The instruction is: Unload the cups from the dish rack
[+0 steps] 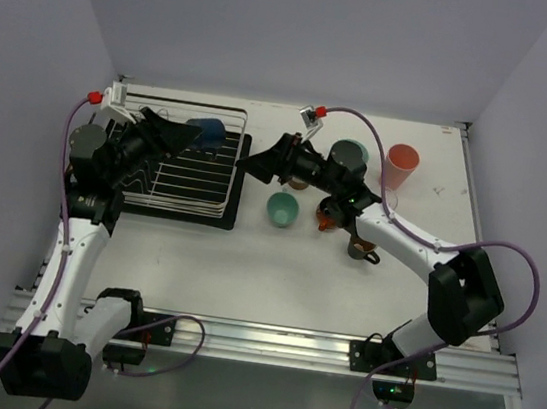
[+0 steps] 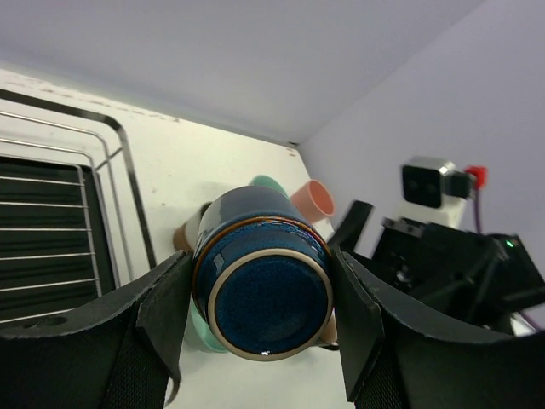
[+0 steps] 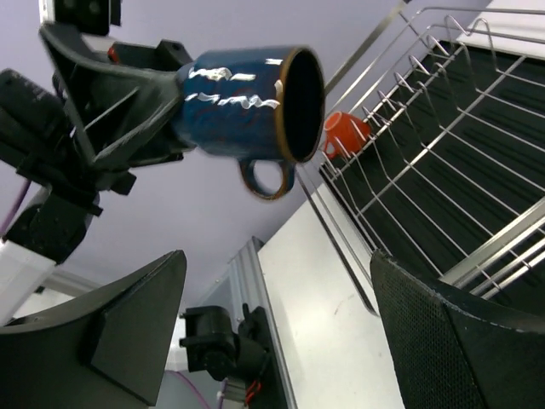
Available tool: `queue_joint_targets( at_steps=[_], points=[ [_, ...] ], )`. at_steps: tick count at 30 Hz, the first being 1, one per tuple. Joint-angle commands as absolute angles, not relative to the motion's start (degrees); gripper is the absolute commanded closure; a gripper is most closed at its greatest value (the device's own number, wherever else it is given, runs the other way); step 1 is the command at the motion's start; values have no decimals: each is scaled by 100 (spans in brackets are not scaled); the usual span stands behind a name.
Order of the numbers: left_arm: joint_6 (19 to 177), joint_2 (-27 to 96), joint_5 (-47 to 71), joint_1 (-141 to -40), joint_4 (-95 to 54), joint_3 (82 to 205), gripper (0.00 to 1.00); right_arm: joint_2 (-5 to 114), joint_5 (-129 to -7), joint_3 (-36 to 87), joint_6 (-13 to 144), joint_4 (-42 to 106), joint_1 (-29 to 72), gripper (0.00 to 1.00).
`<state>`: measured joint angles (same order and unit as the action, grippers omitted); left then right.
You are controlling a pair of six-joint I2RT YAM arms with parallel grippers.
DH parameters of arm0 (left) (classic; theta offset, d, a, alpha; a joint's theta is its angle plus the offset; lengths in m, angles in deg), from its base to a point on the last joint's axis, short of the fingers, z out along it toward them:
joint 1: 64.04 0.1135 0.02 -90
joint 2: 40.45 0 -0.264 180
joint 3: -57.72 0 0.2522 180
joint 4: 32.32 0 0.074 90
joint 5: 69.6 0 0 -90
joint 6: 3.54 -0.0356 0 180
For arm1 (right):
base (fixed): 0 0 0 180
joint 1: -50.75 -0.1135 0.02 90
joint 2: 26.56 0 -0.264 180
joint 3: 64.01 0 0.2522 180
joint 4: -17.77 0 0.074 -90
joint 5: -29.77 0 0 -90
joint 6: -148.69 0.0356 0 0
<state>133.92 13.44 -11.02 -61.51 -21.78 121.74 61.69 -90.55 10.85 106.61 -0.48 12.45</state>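
Because the left gripper (image 1: 183, 137) clamps the blue mug (image 3: 243, 102) by its base, tipped sideways above the dish rack (image 1: 190, 186), its mouth faces the right gripper (image 1: 251, 164) (jaws spread wide, empty), likely for a handover.

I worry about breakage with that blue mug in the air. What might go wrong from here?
The left gripper holds the blue mug sideways by its base end; it may slip and drop onto the rack. The right gripper, open close by, might knock the handle rather than grip the mug. The right arm reaches past the teal cup and could topple it.
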Motion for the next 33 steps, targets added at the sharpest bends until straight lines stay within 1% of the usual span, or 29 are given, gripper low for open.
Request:
queue_joint_targets(
  at_steps=[1,3,6,13,19,20,21,23,24,27,29,31,32,33],
  points=[
    [14007,939,-1994,-6201,-2672,12017,100,6440,-9634,1496,11027,-1011,1243,9],
    [14095,772,-2099,-6210,-2699,11912,100,6633,-9810,1627,11317,-1327,1226,9],
    [14183,613,-2161,-6219,-2708,11824,100,6792,-10056,1698,11617,-1732,1208,12],
    [14306,394,-2249,-6228,-2717,11657,100,6924,-10224,1822,11775,-1970,1173,21],
    [14446,420,-2363,-6263,-2875,11560,100,7126,-10408,2024,12012,-2322,1120,25],
    [14490,420,-2381,-6272,-2893,11551,100,7222,-10443,2059,12143,-2392,1112,27],
    [14525,420,-2433,-6272,-2928,11516,100,7275,-10530,2137,12223,-2541,1103,31],
    [14596,420,-2469,-6281,-3016,11463,100,7433,-10601,2208,12504,-2752,1085,33],
    [14640,420,-2530,-6281,-3051,11437,100,7477,-10636,2261,12601,-2988,1077,36],
    [14929,429,-2679,-6316,-3497,11261,100,7627,-10742,2340,12952,-3393,1041,37],
    [15148,420,-2732,-6324,-3700,11130,100,7671,-10742,2340,13102,-3570,1006,53],
    [15194,394,-2741,-6342,-3763,11103,100,7697,-10699,2279,13207,-3877,989,66],
    [15194,376,-2741,-6342,-3763,11068,100,7706,-10672,2261,13356,-3982,980,71],
    [15202,358,-2750,-6342,-3763,11059,98,7706,-10655,2200,13436,-4227,980,76]
  ],
)
